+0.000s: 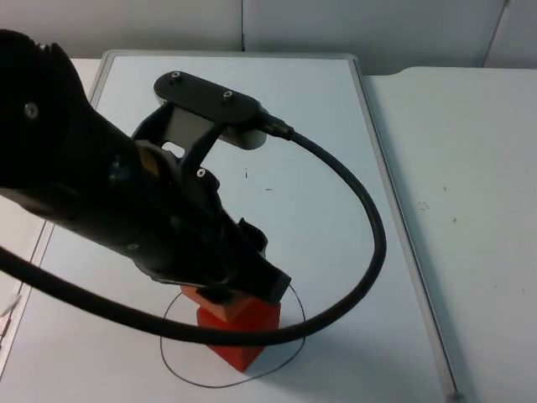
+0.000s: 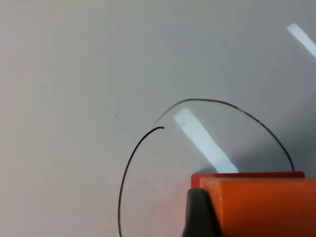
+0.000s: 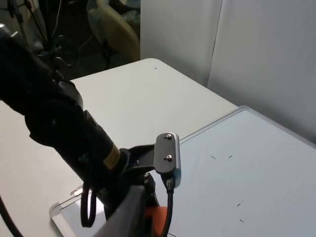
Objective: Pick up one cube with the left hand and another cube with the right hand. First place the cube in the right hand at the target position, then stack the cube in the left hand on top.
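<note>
Fingers of the left gripper are clenched on the upper orange cube, and one black fingertip presses its side. Two cubes can be counted. The upper one sits on the lower red cube, stacked inside the hand-drawn black circle on the whiteboard. One circle is drawn. A few small black pen marks dot the board, but no words or labels can be read. The left arm reaches over the board. The right arm waits off to the side, looking across the table.
</note>
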Robot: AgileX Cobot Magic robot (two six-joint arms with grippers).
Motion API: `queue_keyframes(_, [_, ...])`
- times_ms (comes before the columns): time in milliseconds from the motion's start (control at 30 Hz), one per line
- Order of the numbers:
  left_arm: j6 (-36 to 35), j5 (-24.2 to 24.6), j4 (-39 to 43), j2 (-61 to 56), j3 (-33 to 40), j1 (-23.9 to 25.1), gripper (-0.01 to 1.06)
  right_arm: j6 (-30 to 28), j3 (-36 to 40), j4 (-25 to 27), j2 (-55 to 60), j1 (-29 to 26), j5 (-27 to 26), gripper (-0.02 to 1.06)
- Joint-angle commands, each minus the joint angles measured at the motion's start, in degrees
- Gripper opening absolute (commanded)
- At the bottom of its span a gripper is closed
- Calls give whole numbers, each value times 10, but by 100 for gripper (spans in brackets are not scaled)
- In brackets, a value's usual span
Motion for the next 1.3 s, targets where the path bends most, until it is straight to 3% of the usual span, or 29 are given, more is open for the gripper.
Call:
queue_keyframes(0, [0, -9, -11, 4, 2, -4, 0, 1, 3, -2, -2, 2, -5, 100])
queue_keyframes(700, [1, -15, -13, 44, 2, -4, 0, 1, 3, -3, -2, 2, -6, 100])
queue_keyframes(1267, [6, -3, -13, 11, 2, -4, 0, 1, 3, -16, -2, 2, -6, 100])
